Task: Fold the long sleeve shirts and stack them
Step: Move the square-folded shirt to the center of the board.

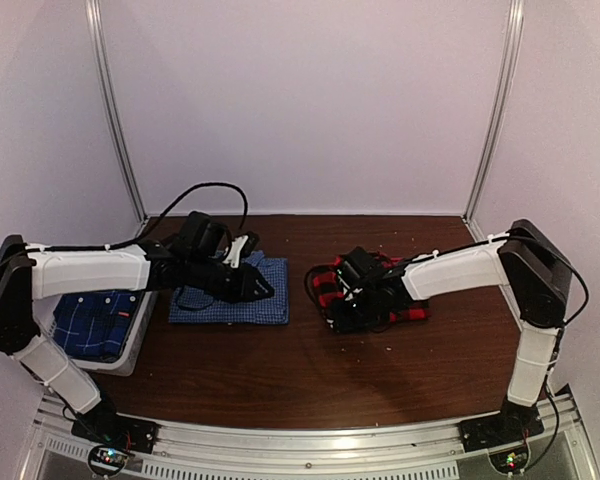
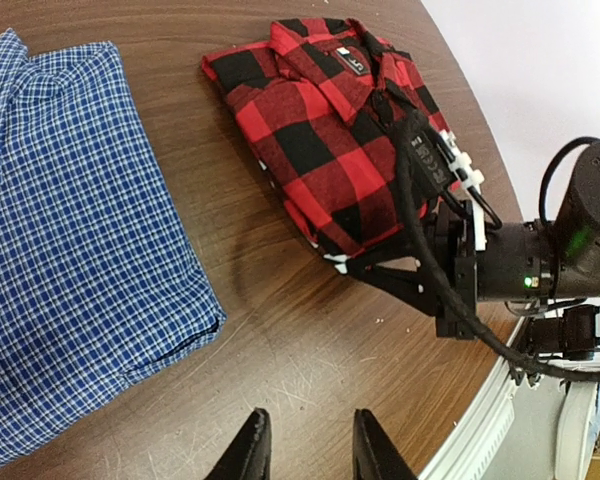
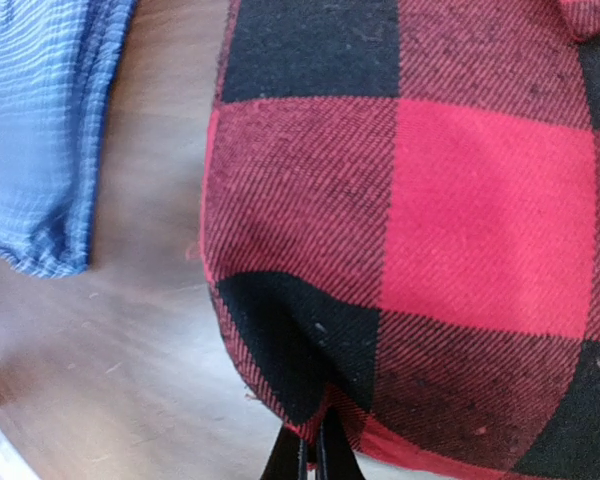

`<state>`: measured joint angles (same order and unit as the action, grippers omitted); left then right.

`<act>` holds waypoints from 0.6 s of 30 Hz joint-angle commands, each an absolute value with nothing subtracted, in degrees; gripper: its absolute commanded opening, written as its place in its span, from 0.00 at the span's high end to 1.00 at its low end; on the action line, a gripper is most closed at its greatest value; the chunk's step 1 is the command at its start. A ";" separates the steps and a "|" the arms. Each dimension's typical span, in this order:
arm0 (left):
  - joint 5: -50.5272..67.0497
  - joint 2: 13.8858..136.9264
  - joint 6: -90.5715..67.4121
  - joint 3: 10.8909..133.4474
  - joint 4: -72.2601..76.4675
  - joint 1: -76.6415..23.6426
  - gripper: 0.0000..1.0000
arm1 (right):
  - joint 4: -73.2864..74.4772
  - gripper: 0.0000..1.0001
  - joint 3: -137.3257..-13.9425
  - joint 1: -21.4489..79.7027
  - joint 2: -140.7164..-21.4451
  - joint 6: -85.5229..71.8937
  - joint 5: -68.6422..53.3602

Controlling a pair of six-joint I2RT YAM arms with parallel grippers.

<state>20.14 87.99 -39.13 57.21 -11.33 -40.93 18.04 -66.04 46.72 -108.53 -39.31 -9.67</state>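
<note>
Pinching the edge of the folded red-and-black plaid shirt, the right tool has its fingers together on the cloth. That shirt lies right of the counter's middle, its longer side seemingly running left edge to right edge. The blue gingham shirt lies toward the left edge across a bare strip, so stacking likely goes that way, and the left arm is nearer. The left tool hovers there, fingers apart and empty. A darker blue plaid shirt sits in a bin at the left edge. How much cloth the pinch holds is hidden.
</note>
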 commanded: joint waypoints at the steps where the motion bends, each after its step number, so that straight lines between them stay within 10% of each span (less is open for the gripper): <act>1: 19.56 86.57 -39.71 56.02 -7.92 -40.52 0.71 | 9.60 1.00 -65.67 48.32 -108.03 -46.92 -14.25; 18: 18.87 86.40 -38.87 57.16 -10.58 -38.47 0.71 | 9.57 0.95 -69.97 51.16 -109.55 -45.09 -14.47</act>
<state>19.57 87.81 -39.38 56.47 -10.85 -39.44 10.46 -69.08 49.63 -110.39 -46.22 -14.55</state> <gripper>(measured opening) 0.291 0.052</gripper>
